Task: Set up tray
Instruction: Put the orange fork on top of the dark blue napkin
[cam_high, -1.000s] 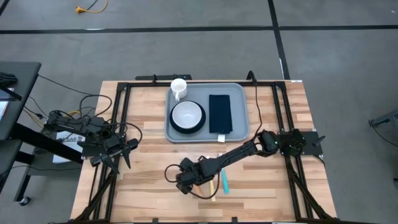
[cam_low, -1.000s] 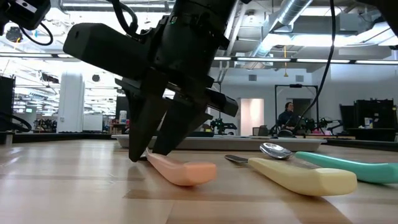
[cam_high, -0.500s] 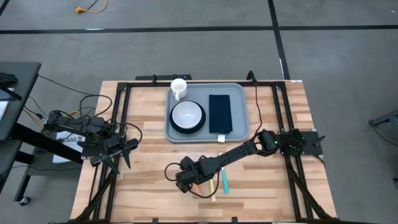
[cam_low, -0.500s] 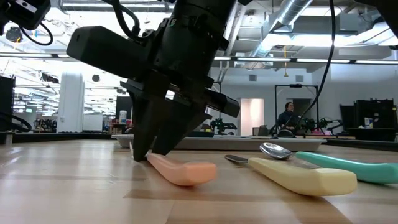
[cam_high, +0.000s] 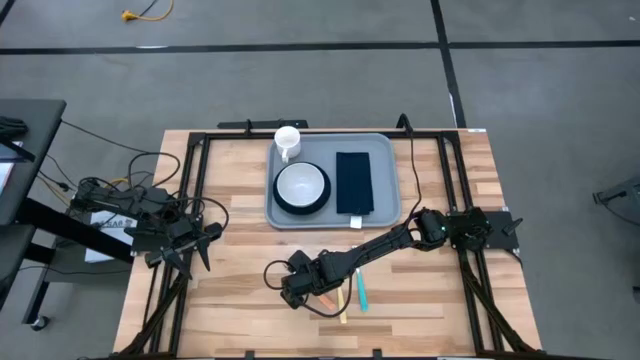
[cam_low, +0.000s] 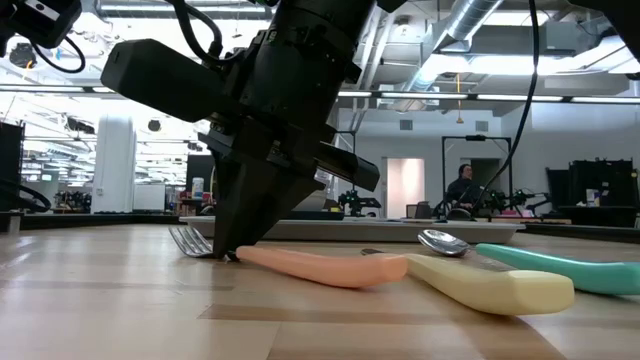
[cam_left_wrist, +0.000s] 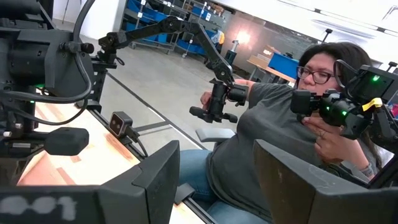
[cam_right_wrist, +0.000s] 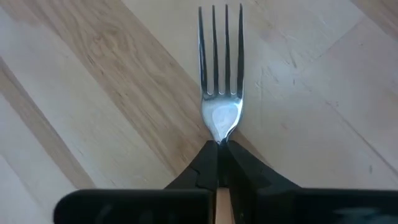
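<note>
The grey-blue tray (cam_high: 385, 150) lies at the table's far middle. It carries a white bowl (cam_high: 301, 184) on a dark plate, a dark rectangle (cam_high: 354, 182) and a white mug (cam_high: 287, 141). A fork (cam_low: 320, 268) with a salmon handle lies on the wood near the front edge. My right gripper (cam_low: 228, 252) is shut on it. Beside it lie a yellow-handled utensil (cam_low: 490, 282) and a teal-handled spoon (cam_low: 565, 270). My left gripper (cam_high: 196, 246) waits open at the table's left edge. My right gripper pinches the fork's thin neck (cam_right_wrist: 221, 138) between its two fingers, just behind the tines (cam_right_wrist: 219, 56). The fingers (cam_low: 245, 215) come steeply from above and stand across the neck. The salmon handle (cam_low: 345, 270) lies along the table, and the tines (cam_low: 186, 240) stick out past the fingers.
Black frame rails (cam_high: 190, 180) run along the table's left, right and far sides. Bare wood (cam_high: 230, 290) lies between the two grippers. The left wrist view shows a seated person (cam_left_wrist: 280, 124) beyond the table's front side.
My right gripper has shut on the fork's neck while staying in place. The fork has swung round flat on the table: in the low view its handle now stretches out longer to the right, and its tines now show to the left of the fingers.
</note>
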